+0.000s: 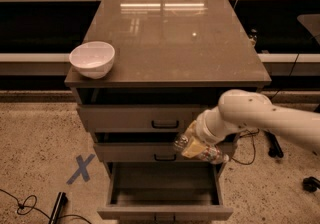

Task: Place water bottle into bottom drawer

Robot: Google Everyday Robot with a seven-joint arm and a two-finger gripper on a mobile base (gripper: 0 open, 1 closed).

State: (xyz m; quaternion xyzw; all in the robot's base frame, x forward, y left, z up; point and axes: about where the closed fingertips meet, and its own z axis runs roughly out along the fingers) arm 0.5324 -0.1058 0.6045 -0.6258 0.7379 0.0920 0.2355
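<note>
Seen from above: grey-brown counter point(175, 43) topping three drawers. Below, pulled out toward the camera and ready to receive its load, bottom drawer point(165, 195). Reaches in from the right, white arm point(270, 118). Parked on the counter's left front corner, well apart from the work: white bowl point(92, 59). Hangs before the middle drawer point(140, 152), just above the open cavity, gripper point(197, 144), jaws apparently clamped on water bottle point(204, 152), carried roughly level, now being lowered.
</note>
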